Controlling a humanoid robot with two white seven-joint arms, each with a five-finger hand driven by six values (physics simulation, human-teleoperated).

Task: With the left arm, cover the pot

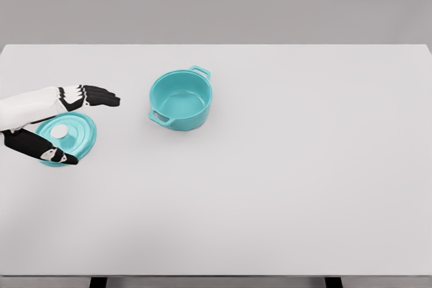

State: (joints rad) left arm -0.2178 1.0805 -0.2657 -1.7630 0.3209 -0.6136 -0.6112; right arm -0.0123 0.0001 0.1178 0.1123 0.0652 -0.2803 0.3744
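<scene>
At the far left, the left hand [47, 123] reaches in over the round teal lid [75, 134] with its white knob [60, 131], fingers [94, 96] spread wide above it and thumb below, gripping nothing. The lid lies flat on the broad, pale grey table [283, 187]. Near the middle, well apart from the lid, stands the open teal two-handled pot [180, 99]. Behind the table runs a plain grey wall [270, 5].

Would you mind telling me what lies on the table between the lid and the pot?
Nothing: in the head view, only bare table separates the lid from the pot.
</scene>
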